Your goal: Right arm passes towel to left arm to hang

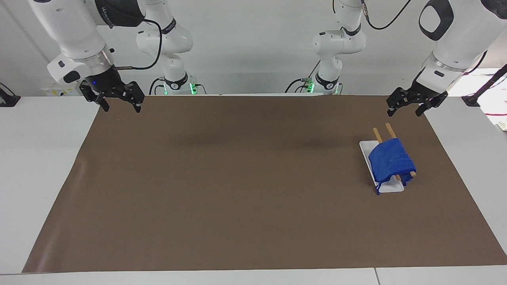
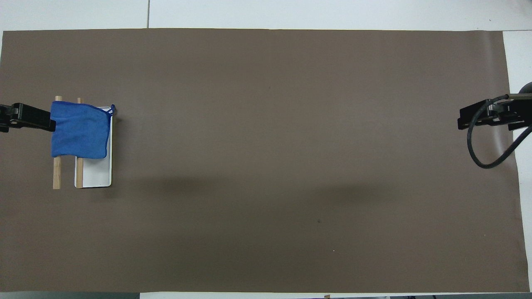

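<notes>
Visibility is partial in the overhead view: the left gripper (image 2: 25, 118) enters only as a dark bar cut off at the frame edge, and the right gripper (image 2: 486, 115) shows as a black block crossed by a looping cable (image 2: 478, 153). Both arms run out of the top of the facing view. Part of the rack under the towel is covered by cloth, so how the two wooden rods (image 1: 383, 133) are fixed to the white tray (image 1: 366, 152) cannot be made out.

Right gripper (image 1: 119, 103), on the right arm (image 1: 75, 37), hangs over the mat's edge at that arm's end of the table, fingers spread wide and holding nothing. Left gripper (image 1: 406, 107), on the left arm (image 1: 455, 43), hangs over the mat's edge at the left arm's end, jaws likewise apart and empty, clear of the rods and the cloth.

Towel (image 1: 390, 160) is draped over both rods, on the brown mat (image 1: 237, 190) toward the left arm's end. Rods run lengthwise toward and away from the robots; the cloth folds across them, its sides falling toward either end of the table. It covers the rods' stretch farther from the robots, leaving the nearer ends bare. A thin blue string (image 1: 379, 189) hangs off the farther corner by the tray's edge.
</notes>
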### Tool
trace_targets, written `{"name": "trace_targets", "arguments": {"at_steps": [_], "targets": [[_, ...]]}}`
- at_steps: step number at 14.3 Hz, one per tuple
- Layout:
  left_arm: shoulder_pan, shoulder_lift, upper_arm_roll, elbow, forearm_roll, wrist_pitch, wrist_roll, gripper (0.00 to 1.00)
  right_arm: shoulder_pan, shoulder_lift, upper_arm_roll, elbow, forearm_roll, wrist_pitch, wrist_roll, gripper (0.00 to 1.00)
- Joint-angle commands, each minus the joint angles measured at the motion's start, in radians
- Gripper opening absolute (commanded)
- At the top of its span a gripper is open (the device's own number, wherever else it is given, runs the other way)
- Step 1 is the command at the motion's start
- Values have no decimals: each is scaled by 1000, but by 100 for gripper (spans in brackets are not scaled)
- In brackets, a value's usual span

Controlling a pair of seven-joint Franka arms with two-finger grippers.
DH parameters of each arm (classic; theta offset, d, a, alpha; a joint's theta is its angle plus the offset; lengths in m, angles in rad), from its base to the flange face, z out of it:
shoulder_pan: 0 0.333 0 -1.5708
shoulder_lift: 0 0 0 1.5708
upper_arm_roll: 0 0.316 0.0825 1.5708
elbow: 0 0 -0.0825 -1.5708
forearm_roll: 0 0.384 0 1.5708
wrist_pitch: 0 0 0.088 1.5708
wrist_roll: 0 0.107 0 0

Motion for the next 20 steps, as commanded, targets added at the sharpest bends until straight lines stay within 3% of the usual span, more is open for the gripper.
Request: {"name": "trace_targets", "arguments": {"at_steps": [1, 20], "targets": [[-3, -22, 1, -30, 0, 23, 14, 100, -9, -19, 3, -24, 16, 10, 0, 100], [-3, -25, 1, -36, 0, 33, 15, 100, -44, -16, -2, -24, 28, 26, -26, 100]]}}
